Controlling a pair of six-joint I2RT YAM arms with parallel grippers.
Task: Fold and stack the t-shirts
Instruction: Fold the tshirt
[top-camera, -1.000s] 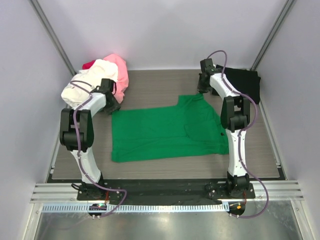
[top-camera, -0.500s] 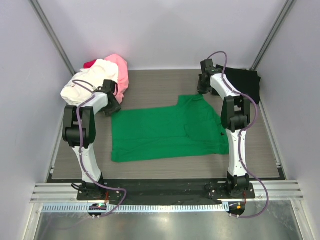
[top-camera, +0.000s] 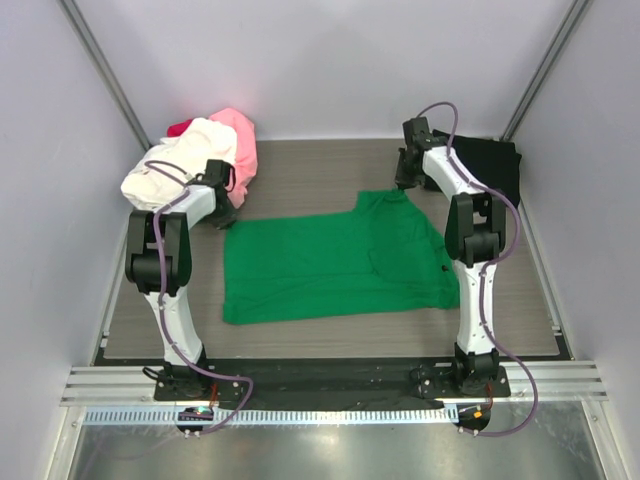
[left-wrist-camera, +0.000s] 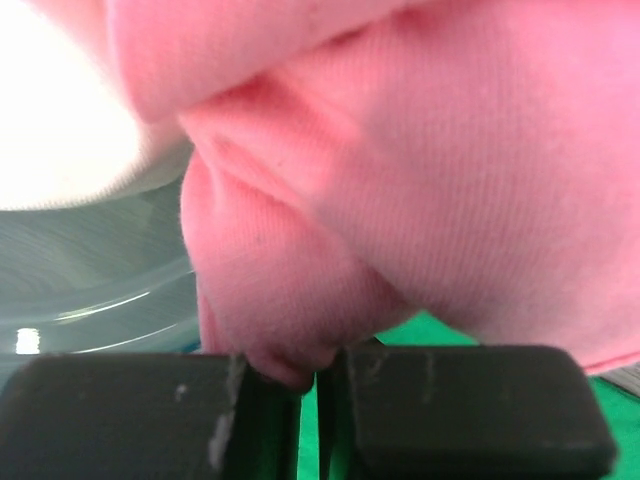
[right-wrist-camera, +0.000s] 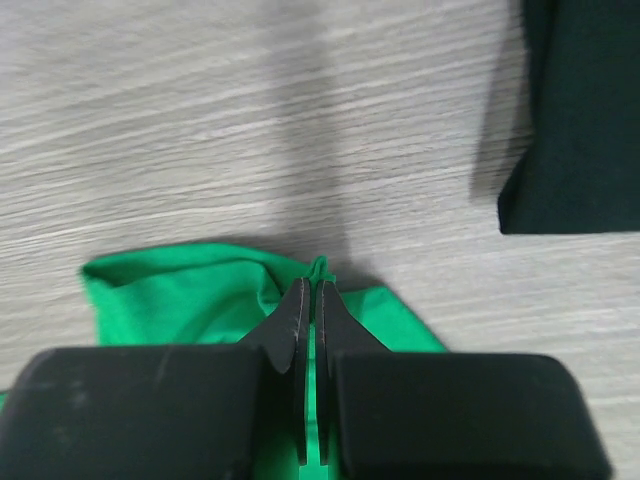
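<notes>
The green t-shirt (top-camera: 330, 265) is lying spread on the worktop (top-camera: 300, 165) between both claws. The right claw (right-wrist-camera: 309, 300) is pinching its far edge, fully closed, with the black shirt (right-wrist-camera: 580, 110) beyond it to the right. The left claw (left-wrist-camera: 308, 385) is just snapping closed, apparently nipping the pink shirt (left-wrist-camera: 450, 180) overhanging it, which is likely the wrong garment.

So the right gripper (right-wrist-camera: 310, 288) has its jaws pressed nearly together, pinching a little peak of the green shirt (right-wrist-camera: 190, 295) right at the cloth's far edge. The fabric bunches into soft folds either side of the fingertips. Past that it's just grey wood-grain table (right-wrist-camera: 220, 110). The black shirt (right-wrist-camera: 580, 120) lies flat off to the right, well apart from the green one, with a corner showing.
</notes>
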